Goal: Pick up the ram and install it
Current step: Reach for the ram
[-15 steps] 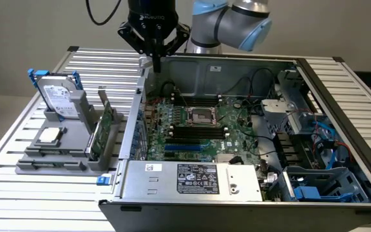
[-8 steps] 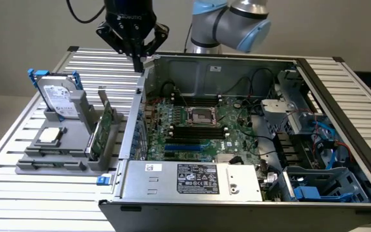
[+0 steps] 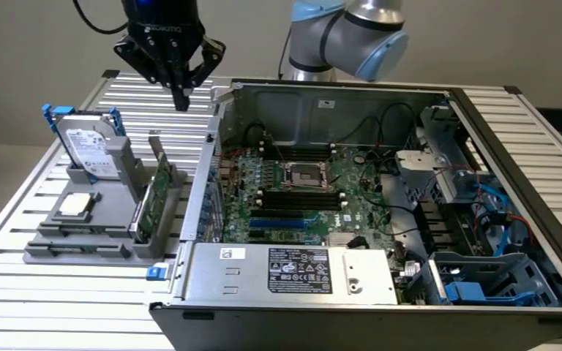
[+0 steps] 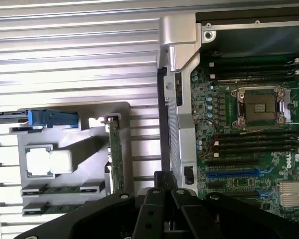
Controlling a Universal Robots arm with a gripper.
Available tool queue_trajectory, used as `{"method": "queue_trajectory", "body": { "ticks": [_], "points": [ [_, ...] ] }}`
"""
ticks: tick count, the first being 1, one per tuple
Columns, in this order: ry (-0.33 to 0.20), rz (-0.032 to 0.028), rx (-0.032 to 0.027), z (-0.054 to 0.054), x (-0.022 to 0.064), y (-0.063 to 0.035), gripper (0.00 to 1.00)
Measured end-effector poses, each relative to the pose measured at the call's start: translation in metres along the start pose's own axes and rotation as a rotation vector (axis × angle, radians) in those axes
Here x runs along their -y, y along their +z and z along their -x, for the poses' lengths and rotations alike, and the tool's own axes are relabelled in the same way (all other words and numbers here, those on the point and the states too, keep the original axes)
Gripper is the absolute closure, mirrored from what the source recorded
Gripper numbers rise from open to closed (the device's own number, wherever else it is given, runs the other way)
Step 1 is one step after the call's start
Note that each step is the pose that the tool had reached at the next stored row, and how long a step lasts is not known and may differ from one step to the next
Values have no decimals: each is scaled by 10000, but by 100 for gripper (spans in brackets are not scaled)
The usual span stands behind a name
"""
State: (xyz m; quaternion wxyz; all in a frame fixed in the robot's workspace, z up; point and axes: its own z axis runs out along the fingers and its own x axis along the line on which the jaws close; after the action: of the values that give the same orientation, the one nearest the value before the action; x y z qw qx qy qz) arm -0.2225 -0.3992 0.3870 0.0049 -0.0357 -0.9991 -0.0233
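Note:
Two ram sticks, narrow and green, lie on edge in the slots of the grey holder [image 3: 115, 252], one [image 3: 74, 229] behind the other [image 3: 78, 250]; the wrist view has them as ram [image 4: 64, 189] and ram [image 4: 60, 206]. My black gripper [image 3: 181, 101] hangs shut and holds nothing, high above the slatted table, behind the holder and just off the open computer case's corner. In the wrist view the gripper [image 4: 164, 183] has its fingers pressed together beside the case wall. The motherboard [image 3: 306, 208] lies inside the case with dark memory slots [image 4: 256, 142] beside the processor socket [image 4: 261, 105].
The holder also carries a silver hard drive with blue handles [image 3: 91, 150], a square chip [image 3: 76, 205] and a wide green card standing upright [image 3: 156, 197]. The case wall [image 4: 177, 99] rises between holder and motherboard. A power supply [image 3: 296, 270] and drive cage [image 3: 481, 281] fill the case front.

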Motion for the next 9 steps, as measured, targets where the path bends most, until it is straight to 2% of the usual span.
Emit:
{"method": "queue_trajectory", "body": {
  "ticks": [7, 9],
  "points": [
    [4, -23, -68, -313, 31, 46, 89],
    [4, -35, -92, -374, 42, 60, 89]
  ]
}}
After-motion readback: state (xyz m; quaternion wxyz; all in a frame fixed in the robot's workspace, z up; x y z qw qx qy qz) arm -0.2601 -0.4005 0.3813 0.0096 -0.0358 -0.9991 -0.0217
